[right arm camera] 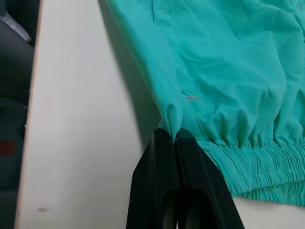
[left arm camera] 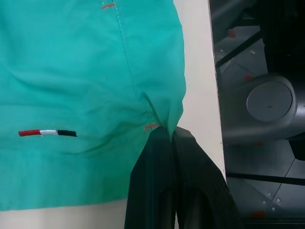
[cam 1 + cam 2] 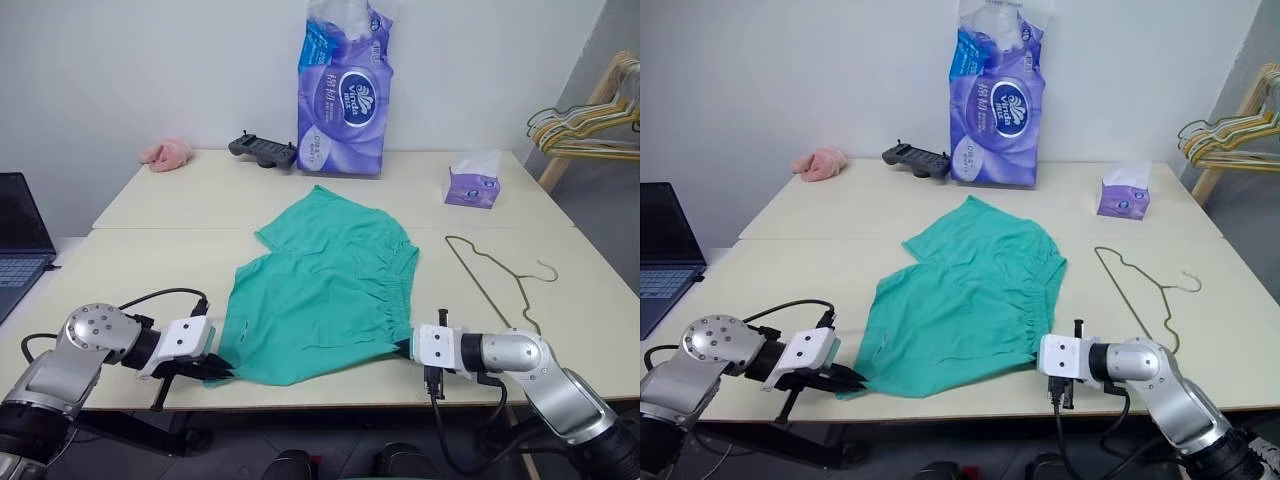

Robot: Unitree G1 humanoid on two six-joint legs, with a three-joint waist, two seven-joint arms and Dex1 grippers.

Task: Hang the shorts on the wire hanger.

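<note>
The teal-green shorts (image 3: 325, 290) lie flat on the beige table (image 3: 150, 265), waistband towards the right, with a small striped mark (image 2: 47, 133) on one leg. At the near left corner of the fabric, my left gripper (image 3: 218, 369) is shut on the hem (image 2: 167, 125) by the table's front edge. My right gripper (image 3: 405, 348) is shut on the shorts' near corner (image 1: 172, 119) next to the gathered waistband (image 1: 257, 162). The thin wire hanger (image 3: 521, 277) lies flat on the table to the right of the shorts, untouched.
A tall purple tissue pack (image 3: 343, 95), a black controller (image 3: 262, 149) and a pink fluffy cloth (image 3: 167, 153) stand at the back. A small tissue box (image 3: 472, 186) sits back right. A laptop (image 3: 20, 235) is at the left, a bunch of hangers (image 3: 590, 125) at the right.
</note>
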